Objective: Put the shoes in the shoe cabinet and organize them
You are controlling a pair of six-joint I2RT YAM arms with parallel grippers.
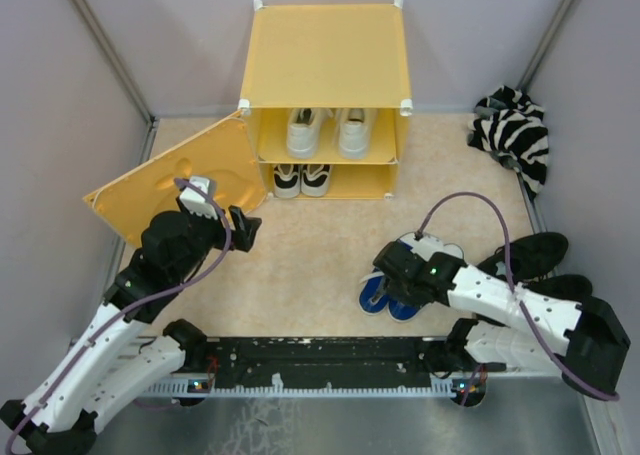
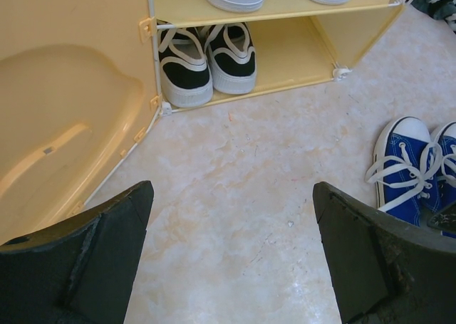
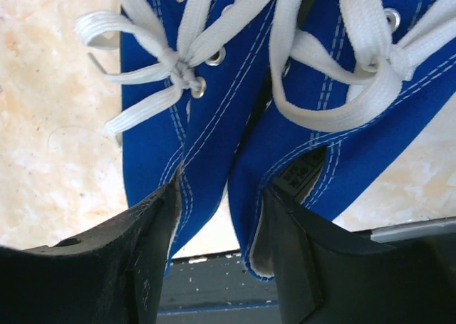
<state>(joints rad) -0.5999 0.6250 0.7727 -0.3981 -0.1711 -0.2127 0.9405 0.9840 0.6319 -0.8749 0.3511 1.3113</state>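
Note:
The yellow-orange shoe cabinet (image 1: 325, 50) stands at the back with its front panel (image 1: 170, 180) swung open to the left. White sneakers (image 1: 325, 130) sit on its upper shelf, black-and-white ones (image 1: 300, 178) below at the left. The blue pair (image 1: 385, 297) lies side by side on the floor near the front. My right gripper (image 1: 390, 275) is down on the blue shoes (image 3: 157, 139): one finger stands inside each shoe's opening, and the two inner walls hang apart between them, not pinched. My left gripper (image 2: 231, 189) hovers wide open over bare floor in front of the panel.
An all-black pair (image 1: 530, 255) lies right of the blue shoes, beside my right arm. A zebra-striped cloth (image 1: 515, 130) is heaped in the back right corner. Walls close in on three sides. A black rail (image 1: 330, 360) runs along the near edge.

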